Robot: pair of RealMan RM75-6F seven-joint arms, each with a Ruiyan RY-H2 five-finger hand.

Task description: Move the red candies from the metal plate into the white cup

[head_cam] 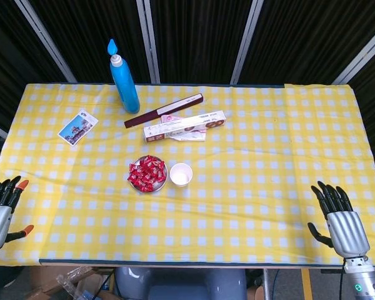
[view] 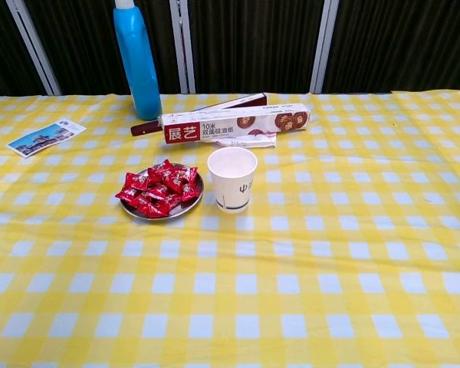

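Several red wrapped candies [head_cam: 145, 172] [view: 158, 188] are heaped on a small metal plate [head_cam: 160, 183] [view: 193, 201] near the middle of the yellow checked table. A white paper cup [head_cam: 180, 174] [view: 231, 179] stands upright and empty just right of the plate. My left hand [head_cam: 1, 209] hovers above the table's near left corner, fingers spread, holding nothing. At the near right corner hovers my right hand [head_cam: 339, 220], also spread and empty. Both hands are far from the plate and show only in the head view.
A blue bottle [head_cam: 124, 78] [view: 137, 60] stands at the back. A long baking-paper box [head_cam: 184, 125] [view: 236, 123] and a dark red box [head_cam: 164, 110] lie behind the cup. A postcard [head_cam: 77, 127] [view: 46, 136] lies at the back left.
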